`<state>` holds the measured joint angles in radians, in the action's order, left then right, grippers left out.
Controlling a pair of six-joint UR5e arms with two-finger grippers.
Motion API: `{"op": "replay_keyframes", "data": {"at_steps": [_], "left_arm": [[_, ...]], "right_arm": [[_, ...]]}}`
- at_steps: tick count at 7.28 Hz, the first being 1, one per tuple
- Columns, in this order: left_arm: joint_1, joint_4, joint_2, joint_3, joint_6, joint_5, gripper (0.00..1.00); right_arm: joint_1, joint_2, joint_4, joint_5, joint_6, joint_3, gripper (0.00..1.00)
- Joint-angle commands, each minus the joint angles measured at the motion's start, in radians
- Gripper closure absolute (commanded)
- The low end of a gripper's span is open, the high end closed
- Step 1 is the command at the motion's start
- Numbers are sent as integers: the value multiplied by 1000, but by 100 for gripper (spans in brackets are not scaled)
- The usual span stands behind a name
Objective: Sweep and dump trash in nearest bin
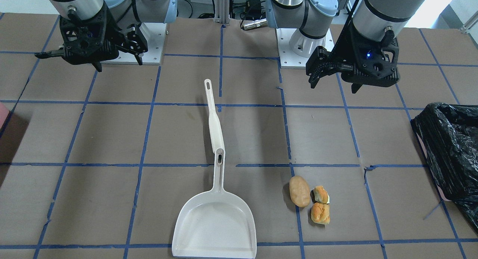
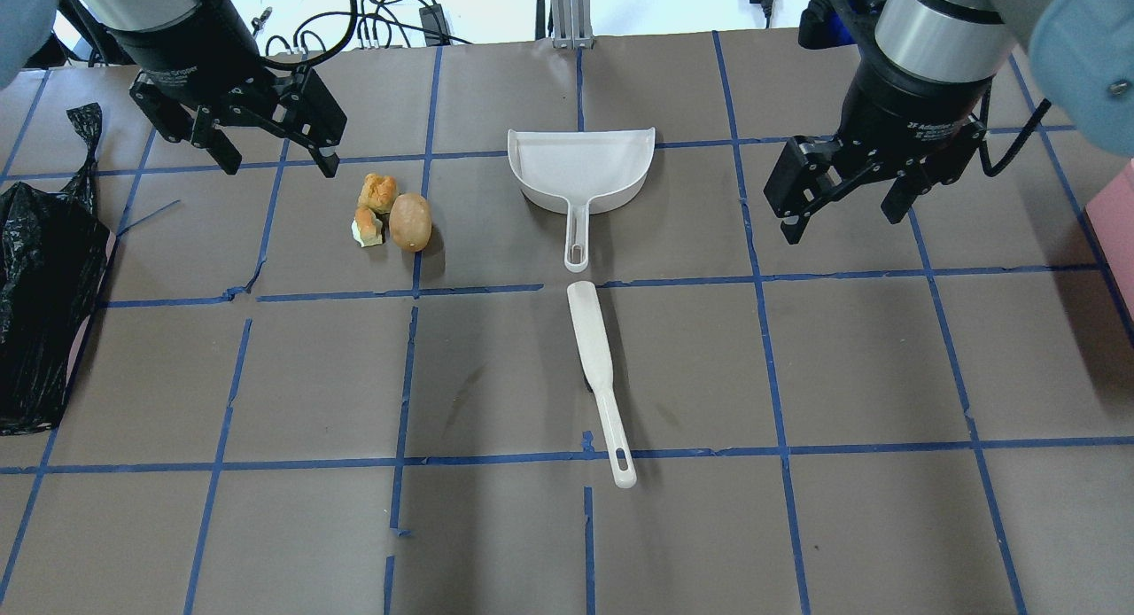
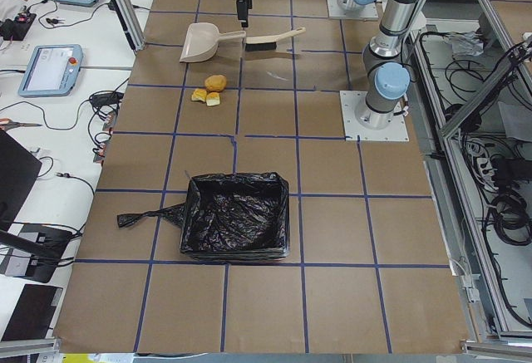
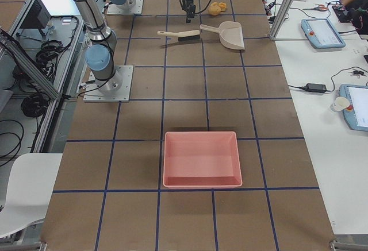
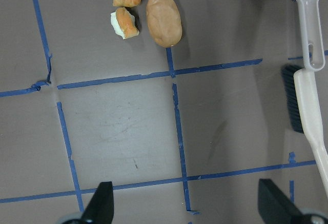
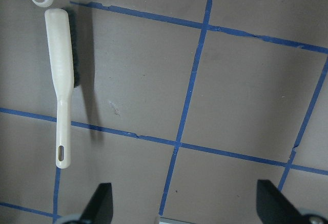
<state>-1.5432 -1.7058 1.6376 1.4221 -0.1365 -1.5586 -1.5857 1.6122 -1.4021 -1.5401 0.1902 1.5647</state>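
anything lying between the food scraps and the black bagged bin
Nothing. In the overhead view, only bare table separates the trash from the bin.

Both of my arms are held aloft on opposite sides, wrists turned straight down. My left gripper [image 2: 279,159] hangs with its jaws spread wide; my right gripper [image 2: 840,225] hangs the same way, jaws just as wide. From the left wrist camera, the dark fingertips [image 5: 102,204] show at the bottom corners, well apart.
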Motion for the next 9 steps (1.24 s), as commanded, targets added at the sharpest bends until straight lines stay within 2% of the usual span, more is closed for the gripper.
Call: {"op": "replay_keyframes", "data": {"at_steps": [1,4,6,8,9], "left_arm": [[1,0,-8,6,-2,0,0],[11,0,-5,11,-17,5,0],[11,0,-10,14,-17,9,0],[11,0,-9,14,-17,3,0],[11,0,-9,17,-17,5,0]], "right_arm": [[0,-2,-5,-14,6,-9,0],[0,-12,-3,-12,52,-9,0],[-6,-73,-3,9,49,-2,0],[-58,-92,-8,166,32,15,1],[-116,-92,-11,169,-7,47,5]]}}
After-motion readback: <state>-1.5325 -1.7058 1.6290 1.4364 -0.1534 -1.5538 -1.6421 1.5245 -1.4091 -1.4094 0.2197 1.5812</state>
